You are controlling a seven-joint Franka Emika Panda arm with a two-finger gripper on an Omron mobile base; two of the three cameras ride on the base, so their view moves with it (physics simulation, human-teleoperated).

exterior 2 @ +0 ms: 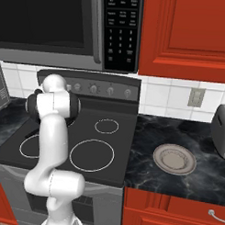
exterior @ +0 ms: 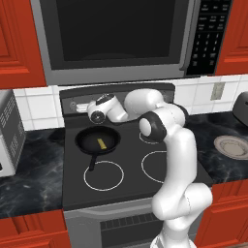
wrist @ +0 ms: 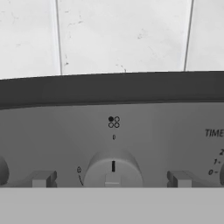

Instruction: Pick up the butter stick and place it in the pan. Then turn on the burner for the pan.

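Observation:
The black pan (exterior: 97, 141) sits on the back-left burner, its short handle pointing to the front. The pale-yellow butter stick (exterior: 101, 143) lies inside it. My gripper (exterior: 80, 106) is up at the stove's back control panel (exterior: 116, 92), above and behind the pan. In the hand view the gripper (wrist: 111, 179) is open, with one fingertip on each side of a round knob (wrist: 113, 168) and a gap between each tip and the knob. The knob's mark points straight up at the 0. The icon above it has its top-left dot filled. In the right base view the arm hides the pan.
A flat grey plate (exterior: 232, 146) lies on the dark counter right of the stove, with a toaster (exterior 2: 221, 129) behind it. A microwave (exterior: 116, 34) hangs above the stove. A white appliance (exterior: 7, 131) stands at the left. More knobs (exterior 2: 110, 91) line the panel.

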